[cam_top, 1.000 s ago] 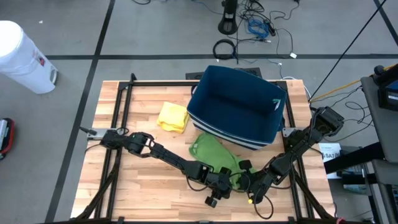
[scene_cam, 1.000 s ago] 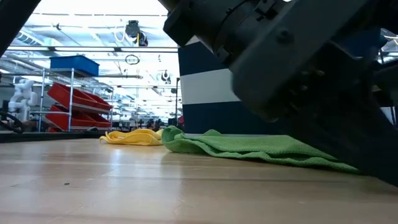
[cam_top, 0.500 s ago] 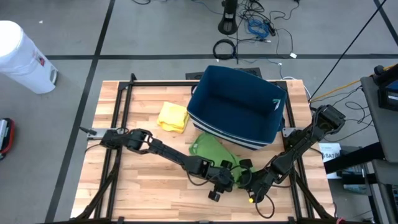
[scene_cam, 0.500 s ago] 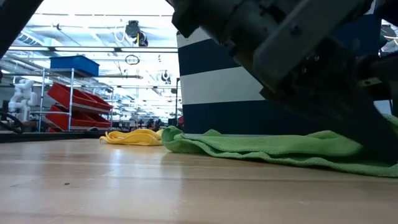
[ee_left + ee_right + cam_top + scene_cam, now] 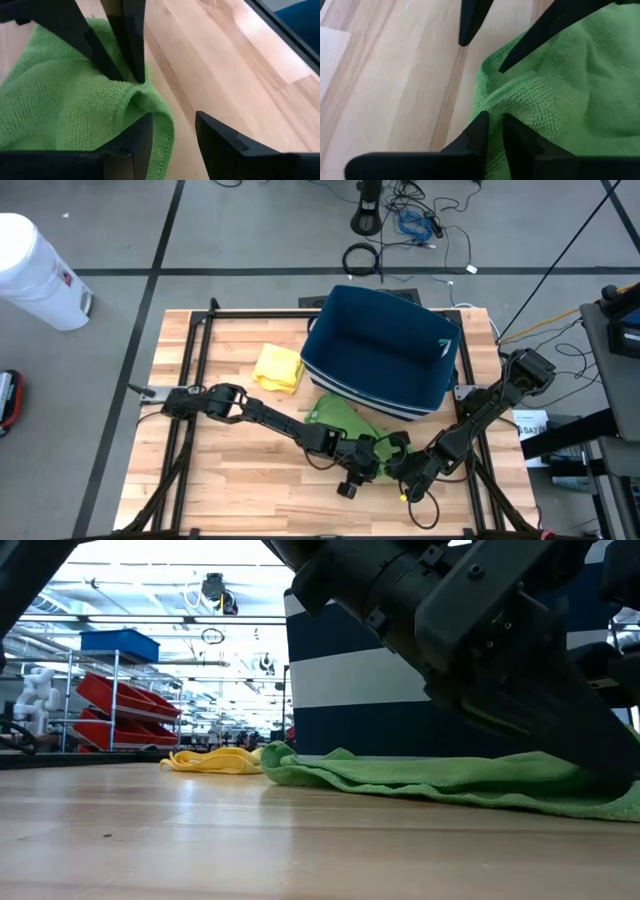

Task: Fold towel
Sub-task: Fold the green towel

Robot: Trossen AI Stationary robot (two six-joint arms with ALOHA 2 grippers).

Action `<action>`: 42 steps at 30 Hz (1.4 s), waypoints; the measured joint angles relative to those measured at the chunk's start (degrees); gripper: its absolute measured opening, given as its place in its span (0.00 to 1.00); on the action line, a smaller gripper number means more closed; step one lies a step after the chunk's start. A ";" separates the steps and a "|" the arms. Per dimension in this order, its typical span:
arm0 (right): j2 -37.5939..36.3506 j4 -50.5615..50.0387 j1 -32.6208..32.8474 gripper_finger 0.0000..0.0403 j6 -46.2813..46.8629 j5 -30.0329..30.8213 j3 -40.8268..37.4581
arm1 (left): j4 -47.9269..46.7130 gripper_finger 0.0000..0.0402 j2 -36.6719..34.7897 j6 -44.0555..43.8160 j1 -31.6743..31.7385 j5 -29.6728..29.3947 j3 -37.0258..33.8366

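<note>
A green towel (image 5: 340, 420) lies crumpled on the wooden table, in front of the blue bin (image 5: 385, 350). Both grippers meet at its near right corner. My right gripper (image 5: 495, 117) is shut on a pucker of that corner; it also appears in the left wrist view (image 5: 137, 80). My left gripper (image 5: 172, 117) stands open just beside it. One of its fingers (image 5: 137, 142) is over the towel's hem and the other (image 5: 217, 142) is over bare wood. My right gripper pinches a small raised fold at the towel's hem (image 5: 134, 94) between its two fingertips. The fingers slant down from the table's right side. The rest of the towel (image 5: 570, 75) lies slack on the table. I cannot tell whether my left gripper touches the towel.
A crumpled yellow cloth (image 5: 278, 367) lies on the table left of the bin. The bin's striped wall (image 5: 340, 690) rises close behind the towel. Bare wood stretches to the left (image 5: 230, 470) and along the near edge.
My right gripper has shut on the towel's corner, and the cloth there has bunched up a little off the table. My left gripper has moved toward the table's right and far side, closer to that corner, staying open.
</note>
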 joint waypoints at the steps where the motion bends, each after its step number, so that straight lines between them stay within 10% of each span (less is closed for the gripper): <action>1: 0.00 0.00 0.00 0.10 -0.10 0.51 0.00 | 0.14 0.38 0.13 -0.17 0.00 0.52 0.00; 42: 0.04 1.94 0.26 0.11 -2.26 -2.79 0.17 | 2.44 0.38 2.71 -4.02 -0.01 2.94 0.00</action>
